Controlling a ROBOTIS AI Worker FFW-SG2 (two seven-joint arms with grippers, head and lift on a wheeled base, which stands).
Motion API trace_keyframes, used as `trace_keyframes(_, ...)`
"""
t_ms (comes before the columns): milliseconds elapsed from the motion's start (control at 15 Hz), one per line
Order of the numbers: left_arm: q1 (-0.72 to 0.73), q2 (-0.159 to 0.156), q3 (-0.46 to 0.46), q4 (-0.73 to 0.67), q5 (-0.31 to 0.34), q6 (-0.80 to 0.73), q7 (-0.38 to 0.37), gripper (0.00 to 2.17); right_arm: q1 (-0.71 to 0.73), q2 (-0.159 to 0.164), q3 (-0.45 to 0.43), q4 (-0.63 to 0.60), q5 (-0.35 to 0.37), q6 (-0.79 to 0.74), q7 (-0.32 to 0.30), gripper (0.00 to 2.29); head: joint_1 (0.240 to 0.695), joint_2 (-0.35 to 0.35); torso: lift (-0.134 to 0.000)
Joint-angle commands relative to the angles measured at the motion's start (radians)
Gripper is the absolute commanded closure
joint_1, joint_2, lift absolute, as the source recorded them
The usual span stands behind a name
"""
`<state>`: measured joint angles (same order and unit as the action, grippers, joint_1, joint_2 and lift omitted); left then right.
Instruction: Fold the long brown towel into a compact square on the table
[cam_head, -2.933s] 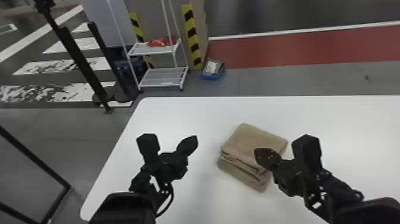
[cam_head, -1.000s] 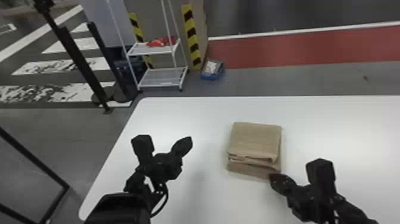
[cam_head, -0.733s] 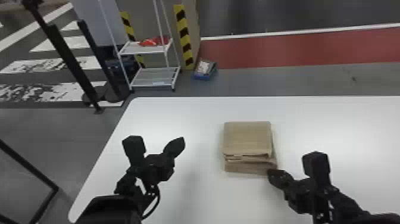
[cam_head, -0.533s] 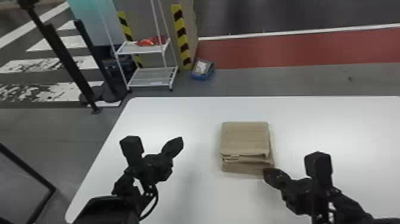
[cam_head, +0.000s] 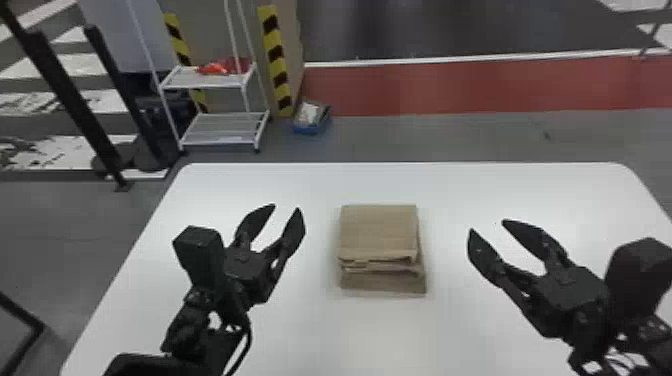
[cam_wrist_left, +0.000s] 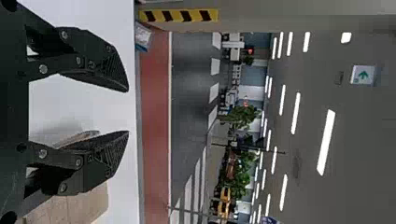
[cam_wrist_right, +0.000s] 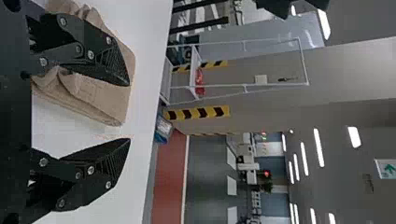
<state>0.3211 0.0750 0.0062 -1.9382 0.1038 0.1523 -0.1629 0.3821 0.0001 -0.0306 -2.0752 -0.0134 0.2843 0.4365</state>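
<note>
Lying between the two grippers, the brown towel (cam_head: 378, 230) is folded into a compact, roughly square stack on the white table (cam_head: 500, 190), its layered edges turned to the near side and its lowest layer left jutting out nearward and slightly to the right. To its left the left gripper (cam_head: 286, 207) is held with its fingers spread and unloaded, and to its right the right gripper (cam_head: 487, 225) is likewise held apart from the towel, fingers parted, with nothing grasped; beyond the table's far left corner a white shelf rack (cam_head: 225, 131) is seen.
</note>
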Motion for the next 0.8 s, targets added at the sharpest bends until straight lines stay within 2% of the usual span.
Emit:
trace_keyframes(0, 0.073, -0.001, -0.066, -0.070, -0.042, -0.021, 0.032, 0.03, 0.121, 0.001, -0.084, -0.060, -0.068, -0.153, -0.004, 0.07, 0.695, 0.066, -0.057)
trace_keyframes(67, 0.101, -0.001, -0.091, -0.074, -0.056, -0.073, 0.066, 0.03, 0.164, 0.001, -0.123, -0.072, -0.112, -0.230, -0.016, 0.07, 0.695, 0.038, -0.057)
trace_keyframes(133, 0.136, -0.003, -0.100, -0.074, -0.070, -0.177, 0.106, 0.03, 0.193, 0.001, -0.141, -0.074, -0.123, -0.294, -0.030, 0.07, 0.695, 0.013, -0.057)
trace_keyframes(267, 0.217, -0.001, -0.098, -0.096, -0.075, -0.331, 0.178, 0.03, 0.221, 0.001, -0.144, -0.072, -0.132, -0.328, -0.035, 0.07, 0.695, -0.057, -0.057)
trace_keyframes(400, 0.251, -0.003, -0.100, -0.103, -0.078, -0.359, 0.184, 0.03, 0.261, 0.001, -0.144, -0.068, -0.132, -0.368, -0.048, 0.07, 0.695, -0.062, -0.057)
trace_keyframes(733, 0.299, 0.005, -0.066, -0.114, -0.078, -0.352, 0.183, 0.03, 0.317, 0.001, -0.109, -0.055, -0.143, -0.349, -0.059, 0.07, 0.695, -0.063, -0.057)
